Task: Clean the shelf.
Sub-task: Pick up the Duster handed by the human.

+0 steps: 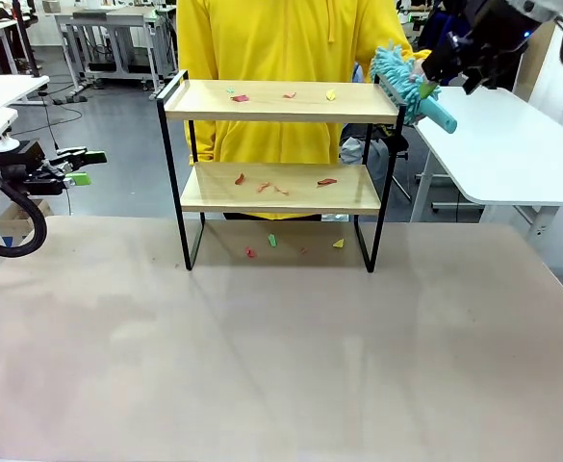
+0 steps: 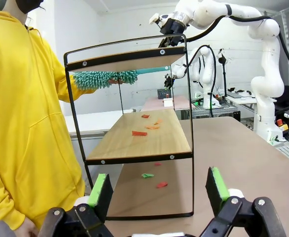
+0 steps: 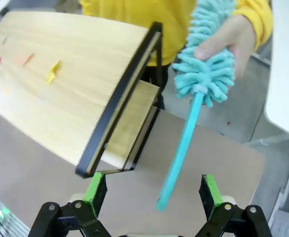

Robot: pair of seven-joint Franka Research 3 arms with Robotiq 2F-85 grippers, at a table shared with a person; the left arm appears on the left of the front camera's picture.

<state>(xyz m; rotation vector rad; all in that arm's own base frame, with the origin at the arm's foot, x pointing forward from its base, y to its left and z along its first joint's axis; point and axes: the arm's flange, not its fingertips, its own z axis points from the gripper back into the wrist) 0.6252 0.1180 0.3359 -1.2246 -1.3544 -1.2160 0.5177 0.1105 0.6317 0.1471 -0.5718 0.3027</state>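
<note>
One shelf (image 1: pixel 281 101) at the far middle of the table (image 1: pixel 281 366), two boards. On the top board, four coloured scraps (image 1: pixel 240 97); on the lower, four; beneath on the table, three, maybe a faint fourth. At the shelf's right end, one teal duster (image 1: pixel 401 82) in a person's hand (image 3: pixel 228 42). Near its handle, right gripper (image 3: pixel 152 191), jaws apart. Off to the left, well apart from the shelf, left gripper (image 2: pixel 159 187), jaws apart.
</note>
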